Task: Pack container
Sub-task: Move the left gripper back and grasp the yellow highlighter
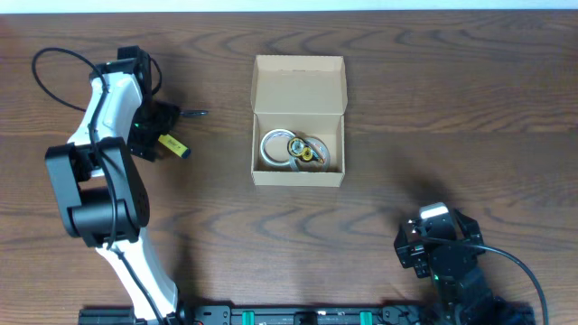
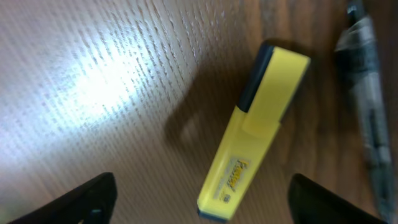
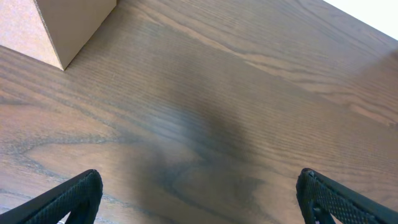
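The highlighter [image 2: 252, 134] lies on the table between the wide-spread fingers of the left gripper [image 2: 205, 199]. Its long axis runs away from them at a slight slant, cap end farthest, and they grasp nothing. A pen [image 2: 367, 118] lies just beyond one finger. The open box [image 1: 298, 177] sits well apart. The right gripper [image 3: 202, 196] is likewise released and empty, the box's corner ahead of it.

Printing on the yellow highlighter [image 2: 250, 138] is too blurred to read.
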{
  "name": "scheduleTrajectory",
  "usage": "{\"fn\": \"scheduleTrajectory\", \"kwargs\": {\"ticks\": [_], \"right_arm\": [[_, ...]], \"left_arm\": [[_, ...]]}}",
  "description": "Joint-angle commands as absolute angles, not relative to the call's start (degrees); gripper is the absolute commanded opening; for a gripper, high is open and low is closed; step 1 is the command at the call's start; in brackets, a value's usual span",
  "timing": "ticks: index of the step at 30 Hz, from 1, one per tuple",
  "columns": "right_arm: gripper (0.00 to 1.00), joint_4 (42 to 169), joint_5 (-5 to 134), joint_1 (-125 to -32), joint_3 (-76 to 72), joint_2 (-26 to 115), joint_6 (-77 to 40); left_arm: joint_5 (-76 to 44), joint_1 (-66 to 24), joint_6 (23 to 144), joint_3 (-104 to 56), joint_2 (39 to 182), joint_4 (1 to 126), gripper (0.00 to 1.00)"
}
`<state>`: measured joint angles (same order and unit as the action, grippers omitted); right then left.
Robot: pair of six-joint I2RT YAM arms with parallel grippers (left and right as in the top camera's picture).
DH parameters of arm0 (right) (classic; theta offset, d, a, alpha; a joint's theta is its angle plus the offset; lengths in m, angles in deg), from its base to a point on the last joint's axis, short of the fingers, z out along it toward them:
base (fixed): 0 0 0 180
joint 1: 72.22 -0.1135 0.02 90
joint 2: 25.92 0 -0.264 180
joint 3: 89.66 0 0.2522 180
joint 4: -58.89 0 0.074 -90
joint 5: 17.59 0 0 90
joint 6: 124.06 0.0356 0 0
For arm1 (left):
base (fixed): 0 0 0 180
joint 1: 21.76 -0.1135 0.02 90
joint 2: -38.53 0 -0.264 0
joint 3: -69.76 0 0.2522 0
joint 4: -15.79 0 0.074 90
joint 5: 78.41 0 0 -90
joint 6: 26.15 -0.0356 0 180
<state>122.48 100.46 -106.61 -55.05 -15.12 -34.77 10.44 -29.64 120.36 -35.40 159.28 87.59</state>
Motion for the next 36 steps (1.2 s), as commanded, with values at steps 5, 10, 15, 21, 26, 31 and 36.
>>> {"fn": "scheduleTrajectory", "kwargs": {"ticks": [5, 10, 15, 21, 26, 31, 36], "right_arm": [[0.99, 122.4, 101.0, -106.3, -55.2, -15.5, -35.4], [0.99, 122.4, 101.0, -106.3, -55.2, -15.5, -35.4], [0.99, 122.4, 101.0, -106.3, -55.2, -15.5, -35.4], [0.99, 122.4, 101.0, -106.3, -55.2, -15.5, -35.4], [0.99, 122.4, 101.0, -106.3, -55.2, -15.5, -35.4], [0.99, 122.4, 101.0, -106.3, -55.2, -15.5, -35.4], [0.99, 122.4, 101.0, -106.3, -55.2, -15.5, -35.4]], "left_arm": [[9.3, -30.1, 119.1, -35.2, 164.0, 87.1, 0.79], [7.4, -30.1, 117.7, -35.2, 165.5, 84.9, 0.72], [7.2, -30.1, 117.6, -35.2, 165.7, 83.8, 0.57], [7.0, -30.1, 117.6, -35.1, 166.0, 81.1, 0.45], [4.5, -30.1, 117.6, -35.1, 168.2, 78.3, 0.34], [4.5, -29.2, 117.6, -35.1, 168.0, 77.2, 0.24], [5.1, -27.8, 117.7, -35.1, 164.0, 77.2, 0.21]]}}
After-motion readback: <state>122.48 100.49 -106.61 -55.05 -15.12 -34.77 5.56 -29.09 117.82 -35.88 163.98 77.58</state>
